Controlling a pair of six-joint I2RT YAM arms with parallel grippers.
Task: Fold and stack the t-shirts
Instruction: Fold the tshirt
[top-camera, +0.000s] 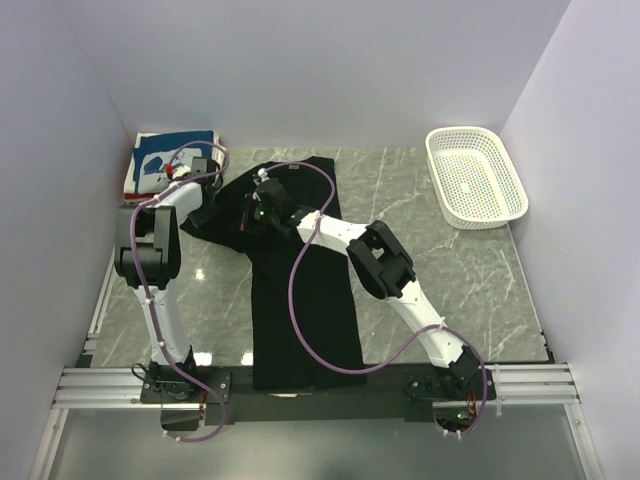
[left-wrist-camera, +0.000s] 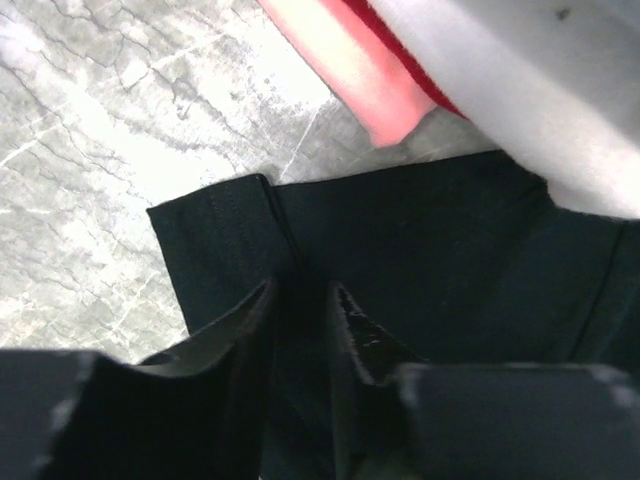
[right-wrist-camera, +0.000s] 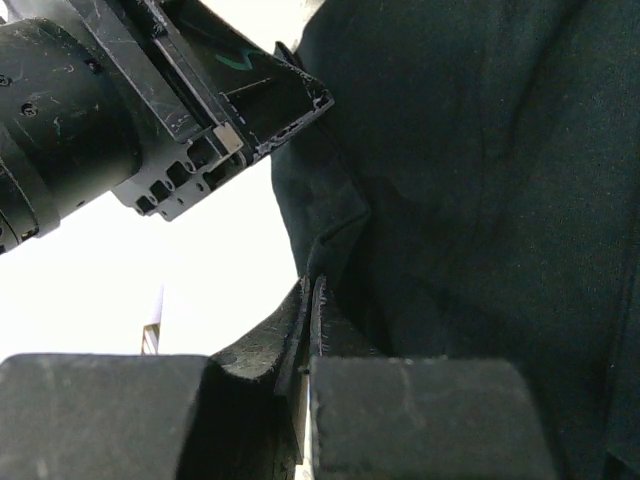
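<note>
black t-shirt (top-camera: 303, 310) lying lengthwise, folded shirts (top-camera: 165, 162) far-left, white basket (top-camera: 476, 182) far-right

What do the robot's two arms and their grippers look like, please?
Both the left arm and right arm have white links with bulky black joints. A purple cable loops along each. The left gripper and right gripper have flat black fingers.

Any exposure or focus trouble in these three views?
Top view: light glare spots on the marble table, and the black t-shirt shows little fold detail. Left wrist view: the folded stack at top right is blurred, its white layer light grey with shading still visible. Right wrist view: table washed to pure white, shirt underexposed.
</note>
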